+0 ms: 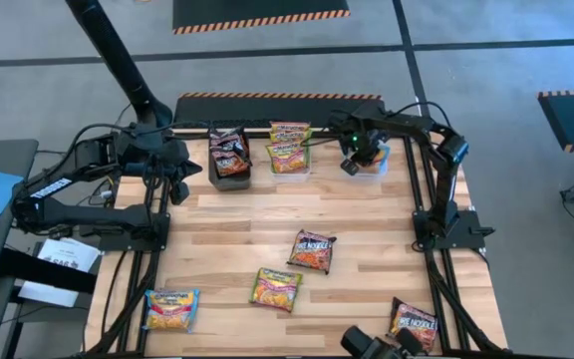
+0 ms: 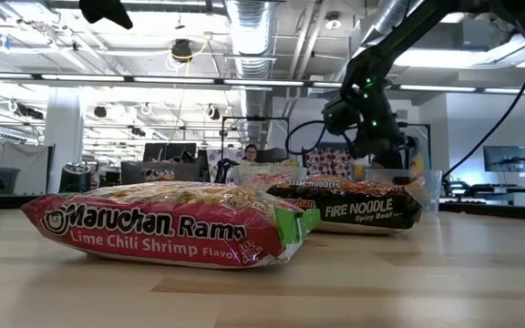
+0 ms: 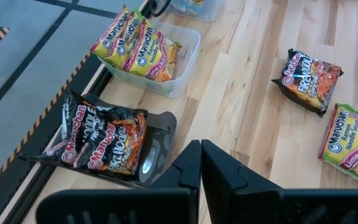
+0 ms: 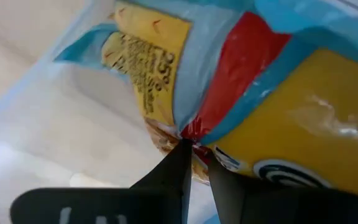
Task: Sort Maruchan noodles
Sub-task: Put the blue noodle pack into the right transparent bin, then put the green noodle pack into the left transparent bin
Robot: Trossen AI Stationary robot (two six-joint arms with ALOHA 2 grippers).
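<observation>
Sorting looks roughly half done: dark packets fill the black tub [image 1: 229,160], yellow-pink ones the clear tub [image 1: 289,158], and the right gripper [image 4: 194,148], fingers pinched on a light-blue-and-yellow noodle packet [image 4: 241,81], hangs over the third clear tub [image 1: 372,160]. Four packets remain on the wooden worktop [image 1: 367,229], such as the dark Fire Noodle packet [image 1: 312,250]. The left gripper [image 3: 200,163] waits with fingers together by the black tub.

- right claw [image 1: 355,160] is reached out over the counter's far right corner, pointing down, fingers [image 4: 178,167] pinched on a packet
- left claw [image 3: 200,163] parked at the far left, fingers pressed together, holding nothing
</observation>
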